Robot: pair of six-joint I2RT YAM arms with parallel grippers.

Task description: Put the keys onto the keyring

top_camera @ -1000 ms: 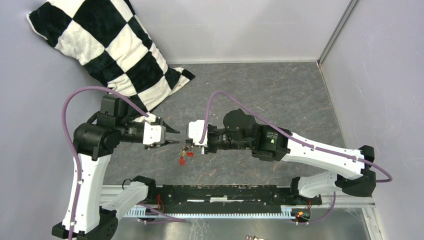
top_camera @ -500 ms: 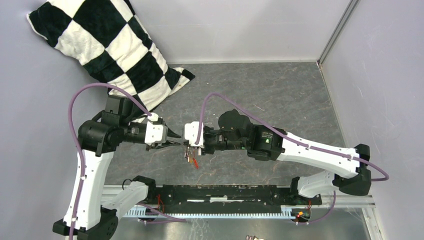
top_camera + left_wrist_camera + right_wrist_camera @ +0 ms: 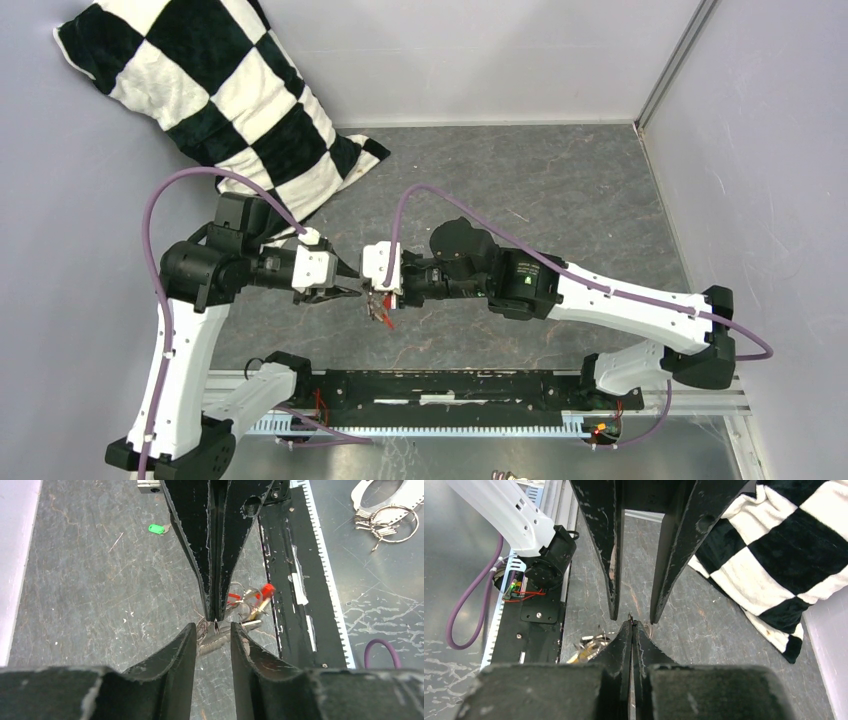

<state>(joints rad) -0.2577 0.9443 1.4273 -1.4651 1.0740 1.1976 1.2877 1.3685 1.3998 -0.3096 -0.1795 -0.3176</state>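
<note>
My right gripper (image 3: 368, 291) is shut on the thin wire of the keyring (image 3: 239, 605), which hangs under it over the grey table. A red-headed key (image 3: 267, 590) and a yellowish one (image 3: 257, 612) dangle from the ring. My left gripper (image 3: 212, 627) is open and faces the right one, its two fingers (image 3: 613, 580) on either side of the right gripper's (image 3: 216, 616) pinched tips. Nothing is held between the left jaws. The green key (image 3: 156, 528) lies alone on the table. In the right wrist view the hanging keys (image 3: 589, 646) show to the lower left of the right gripper (image 3: 631, 624).
A black-and-white checked pillow (image 3: 220, 100) leans in the far left corner. The black base rail (image 3: 450, 385) runs along the near edge. A separate bunch of metal rings and keys (image 3: 385, 520) lies on the steel surface beyond the rail. Walls close the table on three sides.
The right gripper has moved left until its tips sit between the left gripper's fingers. The hanging keys have swung with it. The left arm has edged slightly right.
</note>
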